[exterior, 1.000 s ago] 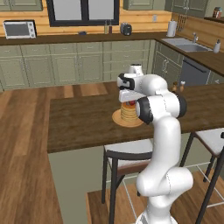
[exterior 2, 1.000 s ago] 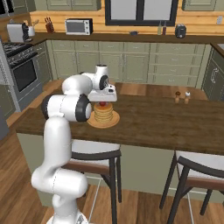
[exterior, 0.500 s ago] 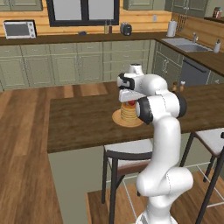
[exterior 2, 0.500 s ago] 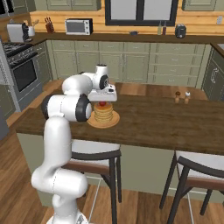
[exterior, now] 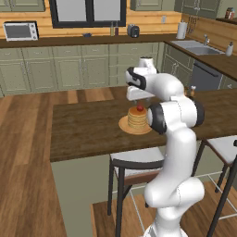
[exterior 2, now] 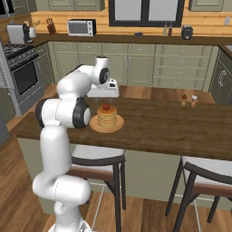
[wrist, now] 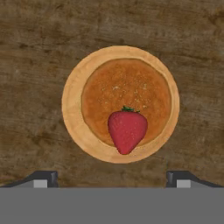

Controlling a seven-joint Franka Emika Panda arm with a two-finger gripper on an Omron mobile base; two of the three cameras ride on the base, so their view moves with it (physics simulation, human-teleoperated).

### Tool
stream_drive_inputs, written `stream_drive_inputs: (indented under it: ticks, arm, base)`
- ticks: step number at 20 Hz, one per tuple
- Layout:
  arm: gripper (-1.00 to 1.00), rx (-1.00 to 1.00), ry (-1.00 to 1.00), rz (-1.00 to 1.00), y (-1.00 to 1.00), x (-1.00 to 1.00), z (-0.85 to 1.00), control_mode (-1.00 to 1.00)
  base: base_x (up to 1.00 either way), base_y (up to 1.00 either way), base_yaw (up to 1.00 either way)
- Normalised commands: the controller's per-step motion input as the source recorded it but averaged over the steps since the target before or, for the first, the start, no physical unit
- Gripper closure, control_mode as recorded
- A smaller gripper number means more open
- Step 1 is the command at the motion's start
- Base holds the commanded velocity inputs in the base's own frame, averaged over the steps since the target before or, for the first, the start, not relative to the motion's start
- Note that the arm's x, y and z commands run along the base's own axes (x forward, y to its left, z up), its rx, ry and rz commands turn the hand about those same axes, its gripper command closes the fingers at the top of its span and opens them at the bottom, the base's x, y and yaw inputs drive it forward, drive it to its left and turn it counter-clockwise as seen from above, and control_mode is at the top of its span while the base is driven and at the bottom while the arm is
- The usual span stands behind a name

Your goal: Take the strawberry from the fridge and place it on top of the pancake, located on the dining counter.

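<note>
Red against the tan stack, the strawberry (wrist: 127, 131) lay on top of the pancake (wrist: 126, 101), off-centre toward one edge of the stack, its green cap pointing to the middle and its tip reaching just past the rim of the top pancake. The pancake sat on a round tan plate (wrist: 71, 114), and the plate rested on the dark wood-grain table (wrist: 30, 61). The jaws (wrist: 112, 178) hung straight above the plate, spread wide and released, with one dark tip standing to each side of the plate's near edge and nothing between them. The strawberry was clear of both tips, lying below the gap between them and untouched. From the left base camera the strawberry (exterior: 140, 108) showed as a small red dot on the stack, with the hand of the white arm (exterior: 173, 118) poised just over it. From the right base camera the strawberry (exterior 2: 106, 107) sat on the pancake (exterior 2: 107, 117) likewise, and two small shakers (exterior 2: 188, 100) stood well apart from it, farther along the table (exterior 2: 181, 131).
</note>
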Motion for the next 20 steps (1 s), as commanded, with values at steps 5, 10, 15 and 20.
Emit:
stream_drive_inputs:
  ticks: [5,10,15,20]
  arm:
    - [-1.00,0.00,-0.11,0.00,0.11,-1.00,0.35,-1.00]
    - [-1.00,0.00,-0.14,0.00,0.12,-1.00,0.10,-1.00]
    - [-1.00,0.00,-0.18,-0.06,0.14,-1.00,0.08,-1.00]
    - [-1.00,0.00,-0.02,-0.08,0.49,-1.00,0.45,-1.00]
  base:
    - [0.00,0.00,0.00]
    - [0.00,0.00,0.00]
    - [0.00,0.00,0.00]
    - [0.00,0.00,0.00]
